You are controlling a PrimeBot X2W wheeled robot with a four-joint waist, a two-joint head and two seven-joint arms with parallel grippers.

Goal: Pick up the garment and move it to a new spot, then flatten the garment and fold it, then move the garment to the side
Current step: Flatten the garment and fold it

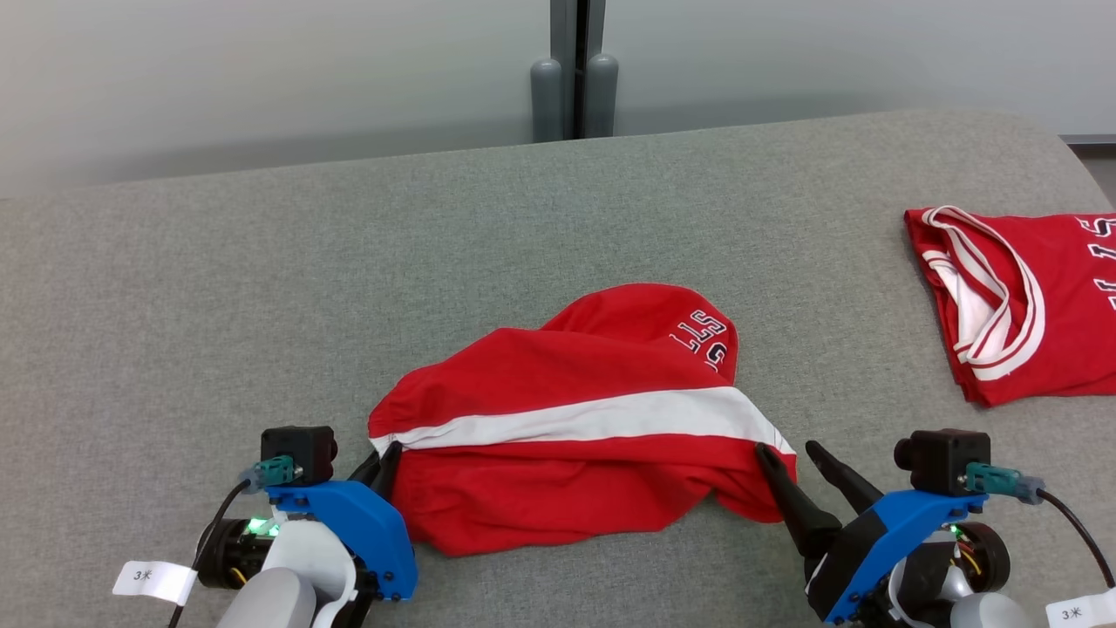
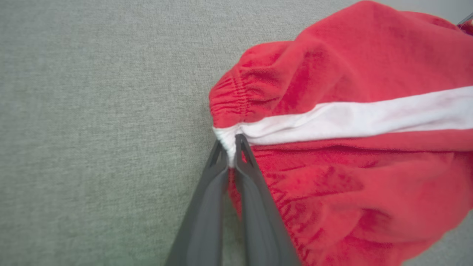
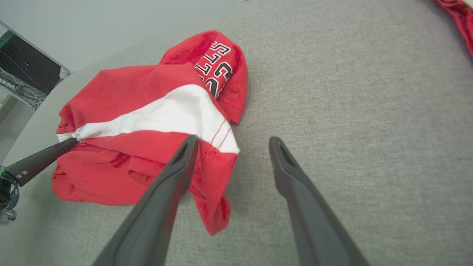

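Observation:
The garment [image 1: 575,427] is a pair of red shorts with a white side stripe and lettering, lying crumpled in the middle of the grey surface. My left gripper [image 1: 388,458] is shut on the garment's left end, pinching the white elastic waistband [image 2: 225,138] where the stripe ends. My right gripper [image 1: 789,453] stands open at the garment's right end; its left finger lies over the red cloth and the hem corner [image 3: 225,144] sits between the fingers [image 3: 177,166]. In the right wrist view the left gripper's finger [image 3: 40,160] shows at the far side of the garment [image 3: 147,122].
A second red garment with white trim [image 1: 1011,296] lies at the right edge of the grey padded table [image 1: 261,288]. A pale wall with a grey post [image 1: 571,87] stands behind the table. Bare grey surface lies left of and beyond the shorts.

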